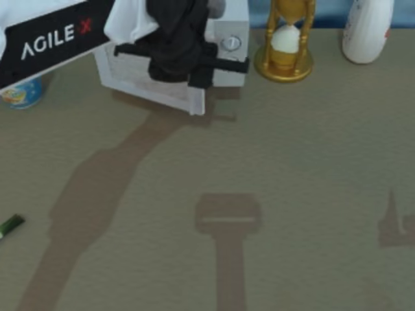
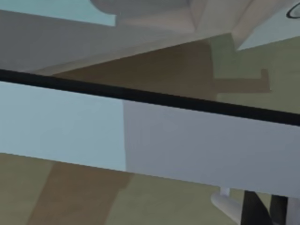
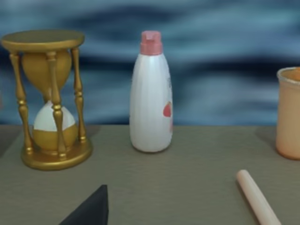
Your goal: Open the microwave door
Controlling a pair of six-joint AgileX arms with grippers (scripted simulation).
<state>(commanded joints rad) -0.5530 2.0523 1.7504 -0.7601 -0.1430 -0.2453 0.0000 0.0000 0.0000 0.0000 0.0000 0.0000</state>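
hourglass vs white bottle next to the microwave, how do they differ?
The hourglass is gold, an open frame of posts around a glass bulb with white sand showing; the white bottle is solid white with a pink cap and a red mark on its side. The hourglass has wide flat plates at top and bottom; the bottle narrows to its cap. In the top view the hourglass stands nearer the microwave, the bottle farther right. Both stand upright on the table.

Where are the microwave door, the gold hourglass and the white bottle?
microwave door (image 1: 162, 87): top view, lower front panel.
gold hourglass (image 3: 51, 101): right wrist view, its glass bulbs.
white bottle (image 3: 151, 103): right wrist view, its body.
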